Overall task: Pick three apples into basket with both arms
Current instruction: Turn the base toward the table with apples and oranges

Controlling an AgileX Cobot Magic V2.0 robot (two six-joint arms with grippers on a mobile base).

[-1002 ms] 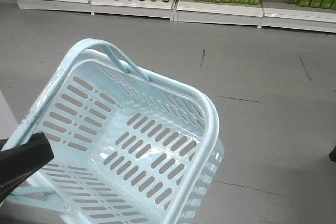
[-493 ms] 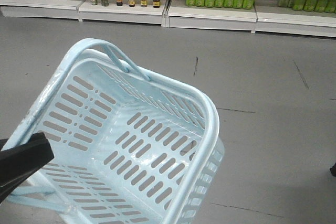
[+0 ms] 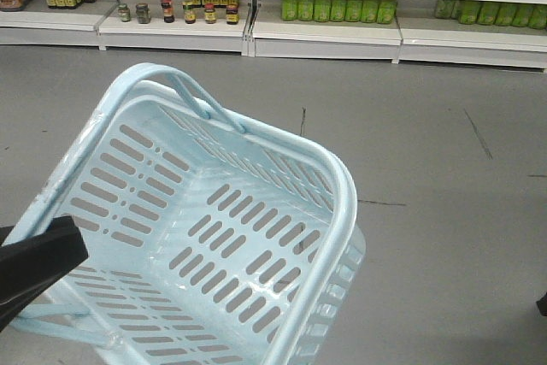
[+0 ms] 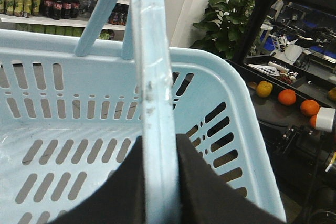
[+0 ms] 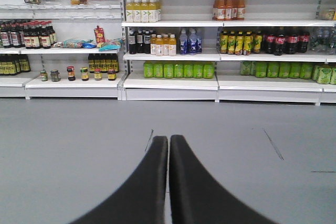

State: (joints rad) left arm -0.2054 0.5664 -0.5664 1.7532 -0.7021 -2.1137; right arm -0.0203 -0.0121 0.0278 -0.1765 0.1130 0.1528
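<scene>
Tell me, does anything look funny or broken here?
The basket hangs tilted above the floor, empty, held by the left gripper pinching its handle. The handle has dark scuffs, but nothing looks broken.

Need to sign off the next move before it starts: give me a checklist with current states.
1. Grip: left gripper shut on the basket handle: ok.
2. Room: basket holds nothing: ok.
3. Free hand: right gripper shut, empty: ok.
4. Targets: apples in view: not ok; only oranges and a yellow fruit show, on a dark counter.
5. Load: basket hanging level: not ok; it hangs tilted.
</scene>
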